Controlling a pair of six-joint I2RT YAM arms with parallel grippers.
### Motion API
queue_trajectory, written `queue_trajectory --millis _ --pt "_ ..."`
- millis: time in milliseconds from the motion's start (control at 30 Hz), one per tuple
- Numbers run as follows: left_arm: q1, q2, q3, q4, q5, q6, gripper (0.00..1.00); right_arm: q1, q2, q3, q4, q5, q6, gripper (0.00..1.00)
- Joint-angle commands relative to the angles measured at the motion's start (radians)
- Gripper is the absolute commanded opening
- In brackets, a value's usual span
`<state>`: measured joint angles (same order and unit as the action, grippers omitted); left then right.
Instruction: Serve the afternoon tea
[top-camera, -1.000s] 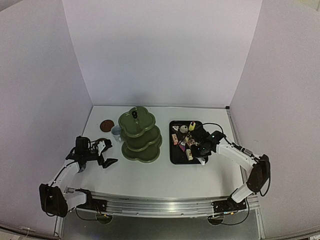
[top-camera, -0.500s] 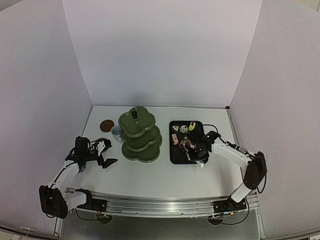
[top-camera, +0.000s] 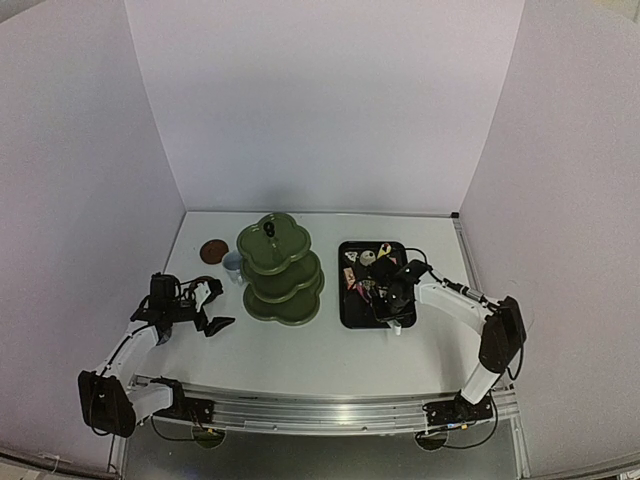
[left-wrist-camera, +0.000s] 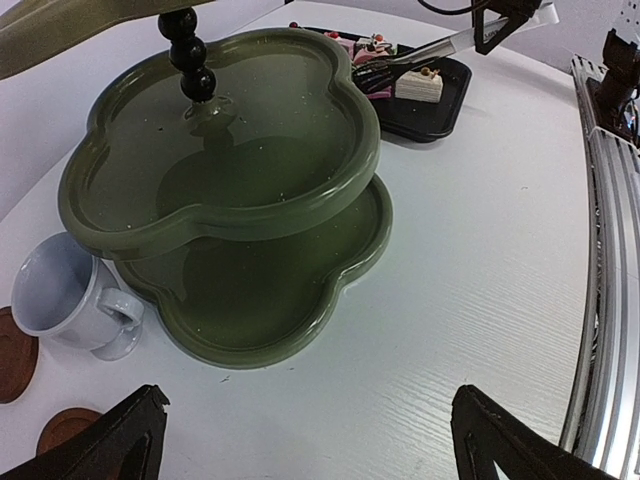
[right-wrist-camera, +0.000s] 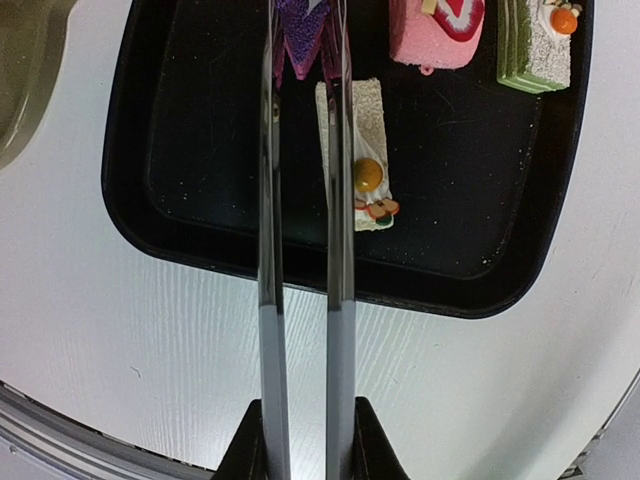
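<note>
Right arm has swung left and farther over the black tray (right-wrist-camera: 128, 190) in the last second; left arm has not moved. Right tool (top-camera: 392, 295) is clamped on the metal tongs (right-wrist-camera: 272, 250), blades pointing away from the wrist. Blade tips sit either side of a purple cake (right-wrist-camera: 300, 35) at the far part of the tray, blades narrow but not touching each other. Cannot tell if the cake is pinched yet or only straddled.

A white cake with orange topping (right-wrist-camera: 365, 150) lies just right of the right blade. A pink roll cake (right-wrist-camera: 435, 30) and a green layered cake (right-wrist-camera: 535, 55) lie farther right. All are on the tray.

Left tool (left-wrist-camera: 300, 450) is spread wide, holding nothing, low over the bench at the near left. The olive three-tier stand (left-wrist-camera: 250, 150) is in front of it, and no cake shows on its tiers. A white cup (left-wrist-camera: 60, 295) stands just left of the stand, and two brown coasters (left-wrist-camera: 12, 355) lie apart from the cup.

Likely step: first cake pickup, so serving has barely begun. Next the tongs must close on the purple cake, lift it and carry it left to the stand.
</note>
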<state>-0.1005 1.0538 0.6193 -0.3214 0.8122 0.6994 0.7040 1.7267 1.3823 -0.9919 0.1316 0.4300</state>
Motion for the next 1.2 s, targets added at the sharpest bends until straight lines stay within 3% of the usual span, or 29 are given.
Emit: queue_trajectory --millis 0,467,667,1167 --pt "-0.005 -0.015 0.007 0.015 -0.002 0.006 1.00 0.004 -0.058 0.024 -0.013 0.009 -0.003 0.00" --pt "-0.005 -0.011 0.006 0.057 -0.013 -0.051 1.00 0.066 -0.233 0.029 -0.042 -0.098 -0.123 0.00" --pt "-0.005 -0.008 -0.007 0.115 -0.015 -0.098 1.00 0.161 -0.124 0.091 0.026 -0.156 -0.174 0.00" --pt "-0.005 -0.029 -0.020 0.121 -0.024 -0.098 1.00 0.179 0.175 0.319 0.090 -0.132 -0.250 0.00"
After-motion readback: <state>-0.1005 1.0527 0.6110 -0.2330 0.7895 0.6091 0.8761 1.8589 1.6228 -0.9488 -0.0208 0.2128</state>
